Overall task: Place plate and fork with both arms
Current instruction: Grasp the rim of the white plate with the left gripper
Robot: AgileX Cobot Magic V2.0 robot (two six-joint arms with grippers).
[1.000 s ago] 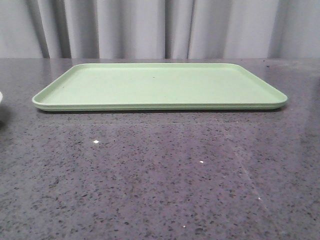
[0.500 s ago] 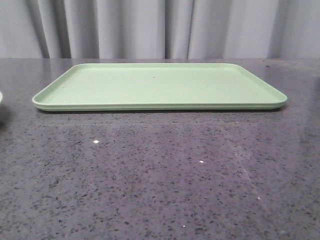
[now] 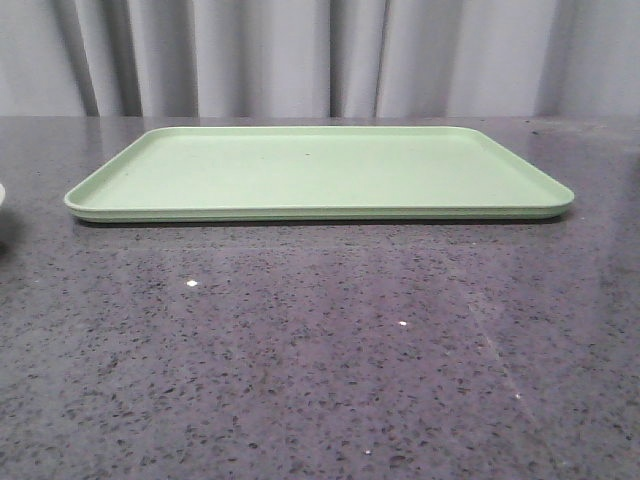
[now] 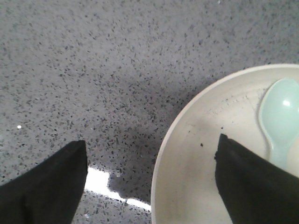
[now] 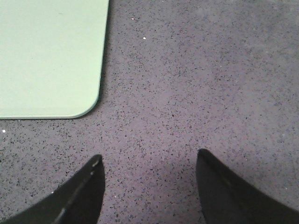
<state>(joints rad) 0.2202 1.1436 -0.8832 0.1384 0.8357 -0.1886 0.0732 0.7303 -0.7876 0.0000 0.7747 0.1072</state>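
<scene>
The dark speckled stone table (image 3: 320,350) carries the light-green tray (image 3: 320,170) and the cream plate (image 4: 196,154).

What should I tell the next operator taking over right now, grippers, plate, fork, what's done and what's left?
Left gripper: open, holding nothing, its fingers either side of the plate's near rim.
Right gripper: open, empty, above bare table beside a corner of the green tray.
Plate: on the table at the far left, off the tray, with a pale blue-green fork lying in it.
Fork: in the plate, in the left wrist view.
Done: nothing placed; the tray has nothing on it.
Left: grasp the plate, grasp the fork, place both.
</scene>
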